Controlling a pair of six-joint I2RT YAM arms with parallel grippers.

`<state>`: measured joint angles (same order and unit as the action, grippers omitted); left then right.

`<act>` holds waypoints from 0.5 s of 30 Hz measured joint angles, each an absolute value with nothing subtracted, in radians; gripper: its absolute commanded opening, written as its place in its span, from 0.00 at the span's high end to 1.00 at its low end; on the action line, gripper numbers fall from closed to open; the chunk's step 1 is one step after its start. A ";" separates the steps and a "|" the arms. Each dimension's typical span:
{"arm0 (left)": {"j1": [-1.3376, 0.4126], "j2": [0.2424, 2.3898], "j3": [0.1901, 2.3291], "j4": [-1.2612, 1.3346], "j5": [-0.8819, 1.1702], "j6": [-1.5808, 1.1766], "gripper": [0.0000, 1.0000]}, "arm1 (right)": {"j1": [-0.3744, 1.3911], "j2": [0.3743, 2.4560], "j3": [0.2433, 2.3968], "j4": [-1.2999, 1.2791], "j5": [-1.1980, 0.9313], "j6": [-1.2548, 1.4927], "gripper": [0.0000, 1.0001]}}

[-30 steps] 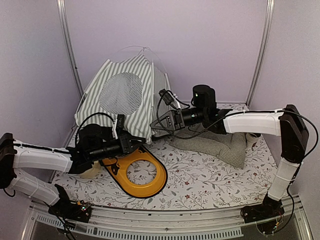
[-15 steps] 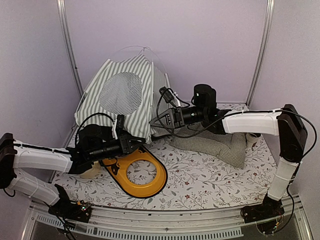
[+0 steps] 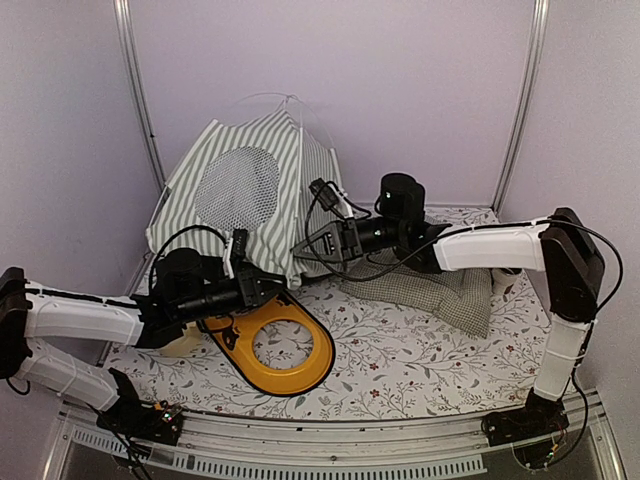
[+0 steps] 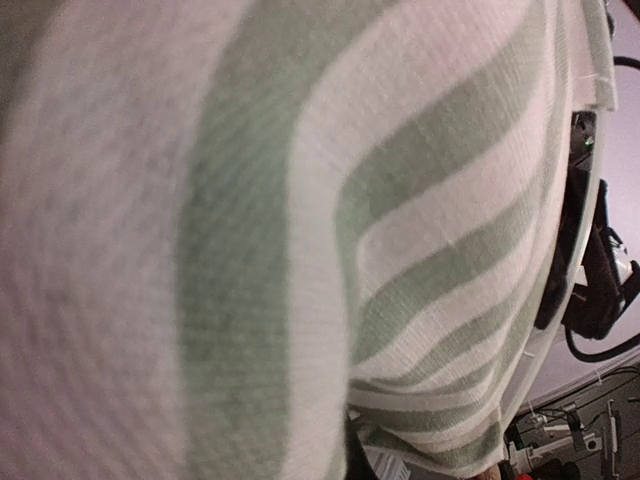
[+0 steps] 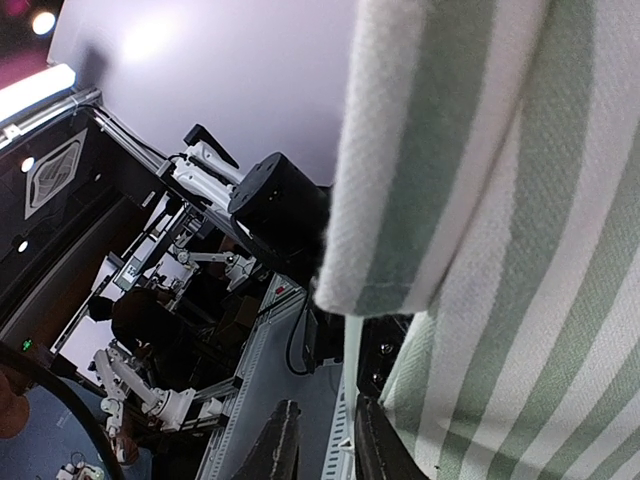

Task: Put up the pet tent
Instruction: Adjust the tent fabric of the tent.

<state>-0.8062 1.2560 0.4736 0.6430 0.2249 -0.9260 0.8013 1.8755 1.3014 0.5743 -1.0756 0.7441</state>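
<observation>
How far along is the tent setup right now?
Done: the pet tent stands roughly upright with poles arching over its top. In hand: the left gripper is shut on its lower front edge; the right gripper is at its right side, grip unclear. Left: the fabric sags, and the checked cushion lies outside.

The pet tent [image 3: 245,195] stands behind the ring [image 3: 280,345], left of the cushion [image 3: 440,285].

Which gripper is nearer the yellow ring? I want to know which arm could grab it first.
Left. The left gripper sits right at the yellow ring's far rim, by the pet tent's lower edge. The right gripper is farther back, at the tent's front corner.
</observation>
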 measured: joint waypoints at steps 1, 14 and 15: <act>-0.806 1.256 0.474 0.638 0.225 -0.926 1.00 | 0.805 1.880 1.301 0.577 -1.076 0.744 0.82; -0.800 1.235 0.474 0.584 0.225 -0.913 1.00 | 0.812 1.944 1.346 0.604 -1.081 0.748 0.84; -0.800 1.236 0.474 0.578 0.225 -0.911 1.00 | 0.812 1.946 1.350 0.606 -1.082 0.750 0.85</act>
<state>-0.8001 1.2362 0.4736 0.5777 0.2253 -0.9108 0.8116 1.9465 1.3502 0.6060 -1.0824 0.7498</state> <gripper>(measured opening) 0.007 0.143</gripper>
